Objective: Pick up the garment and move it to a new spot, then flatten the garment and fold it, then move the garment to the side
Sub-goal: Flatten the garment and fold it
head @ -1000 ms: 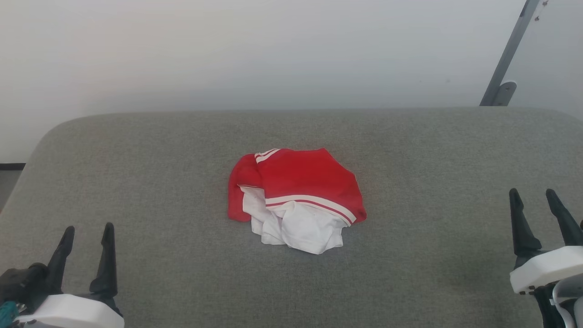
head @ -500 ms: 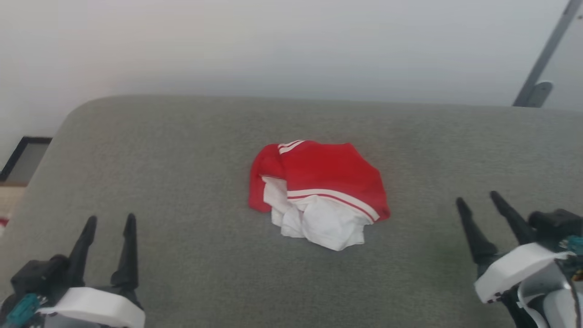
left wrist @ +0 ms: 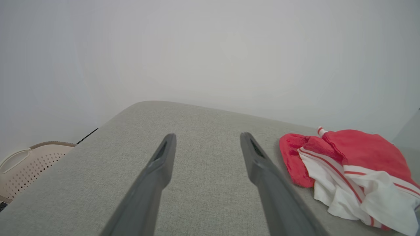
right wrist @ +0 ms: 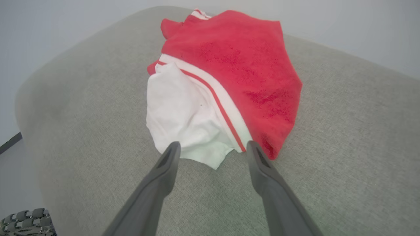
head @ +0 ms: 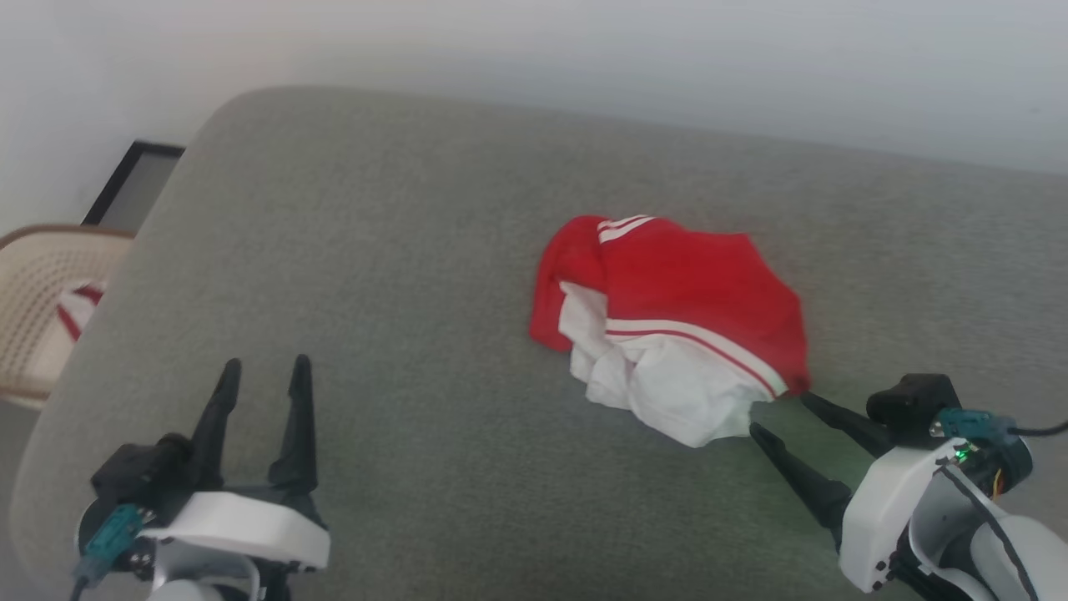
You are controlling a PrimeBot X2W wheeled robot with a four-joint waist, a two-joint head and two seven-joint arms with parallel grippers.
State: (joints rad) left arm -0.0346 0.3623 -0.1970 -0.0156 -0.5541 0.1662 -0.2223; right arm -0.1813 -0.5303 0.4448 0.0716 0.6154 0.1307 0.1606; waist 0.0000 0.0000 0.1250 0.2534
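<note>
The right tool [head: 779, 412] stands with its jaws spread wide and nothing between them. Its two tips reach the near-right hem of the garment [head: 684, 284], one by the white cloth and one by the red corner under the striped band. In the right wrist view the tips frame that hem closely, but whether they touch the cloth cannot be told. The left tool [head: 267, 361] is likewise spread wide and empty, hovering over bare cloth near the surface's [head: 400, 250] near-left part, well apart from the garment.

The garment lies bunched in a loose heap on the grey surface, well in from the far edge and well apart from the rounded far-left corner. Red cloth lies on top, with crumpled white cloth spilling out toward the near side and a striped band between them. Off the left edge, lower down, stands a beige perforated basket [head: 33, 292] with something red and white in it.

By the look of things the task is at its very start. The garment is neither lifted nor gripped, so the pick-up is the step in hand, with the right tool lined up for a pinch at the hem. Everything remains: carrying it to a new spot, spreading it flat, folding it and moving it aside.
</note>
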